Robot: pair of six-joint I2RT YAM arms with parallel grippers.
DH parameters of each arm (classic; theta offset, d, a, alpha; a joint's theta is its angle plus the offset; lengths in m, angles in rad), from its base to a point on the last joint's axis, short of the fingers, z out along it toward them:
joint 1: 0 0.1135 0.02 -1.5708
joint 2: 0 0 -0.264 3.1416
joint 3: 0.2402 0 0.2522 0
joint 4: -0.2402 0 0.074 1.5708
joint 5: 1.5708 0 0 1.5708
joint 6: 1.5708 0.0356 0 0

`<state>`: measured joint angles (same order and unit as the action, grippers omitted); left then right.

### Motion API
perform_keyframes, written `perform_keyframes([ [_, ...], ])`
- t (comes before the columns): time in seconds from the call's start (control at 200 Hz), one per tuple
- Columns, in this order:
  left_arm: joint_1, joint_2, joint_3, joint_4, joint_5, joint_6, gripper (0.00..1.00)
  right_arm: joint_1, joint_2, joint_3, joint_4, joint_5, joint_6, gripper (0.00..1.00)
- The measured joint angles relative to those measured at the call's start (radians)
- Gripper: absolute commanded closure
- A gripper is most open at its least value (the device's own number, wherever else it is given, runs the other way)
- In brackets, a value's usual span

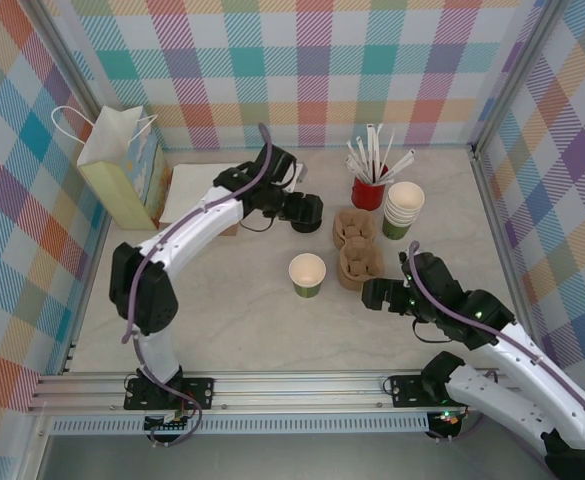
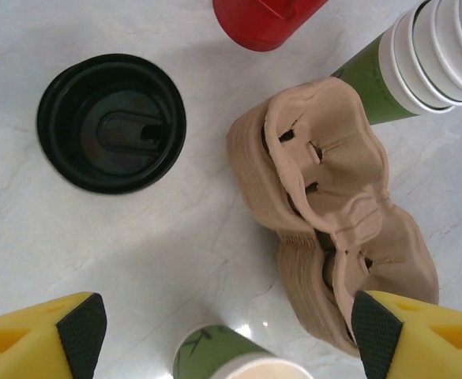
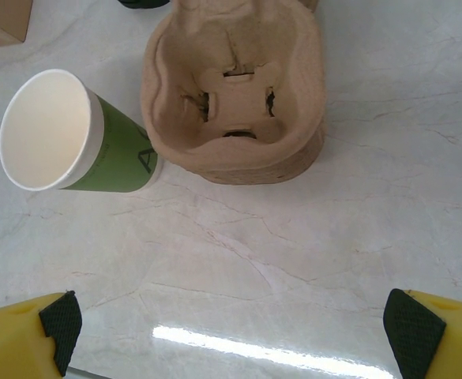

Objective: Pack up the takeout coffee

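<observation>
Olive-green paper cup [image 1: 307, 274] upright, lidless, mid-table, just beside brown pulp carrier [image 1: 357, 248]. Round black plastic lid [image 2: 110, 122] flat ahead of left gripper [image 2: 227, 328], spread wide, holding nothing. Right gripper [image 3: 234, 324] fully spread, empty, cup ahead to its left.

open table [image 1: 232, 320] left of green cup [image 1: 307, 274]; pulp carrier [image 1: 357, 248] close on right, red straw cup [image 1: 369, 190] behind.

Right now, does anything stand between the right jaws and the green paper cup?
Nothing visible does: bare table lies between the open right jaws and the green paper cup. The pulp cup carrier stands beside it, off that path.
</observation>
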<state>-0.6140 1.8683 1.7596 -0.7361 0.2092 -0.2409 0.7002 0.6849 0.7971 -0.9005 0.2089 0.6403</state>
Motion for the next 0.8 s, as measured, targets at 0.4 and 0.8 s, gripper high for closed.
perform_keyframes([
  [0.4, 0.0, 0.336, 0.347, -0.126, -0.009, 0.071, 0.19, 0.0, -0.037, -0.018, -0.034, 0.028, 0.031, 0.0],
  [0.8, 0.008, 0.513, 0.535, -0.21, -0.023, 0.072, 0.37, 0.0, -0.048, -0.042, -0.037, 0.042, 0.042, 0.0],
])
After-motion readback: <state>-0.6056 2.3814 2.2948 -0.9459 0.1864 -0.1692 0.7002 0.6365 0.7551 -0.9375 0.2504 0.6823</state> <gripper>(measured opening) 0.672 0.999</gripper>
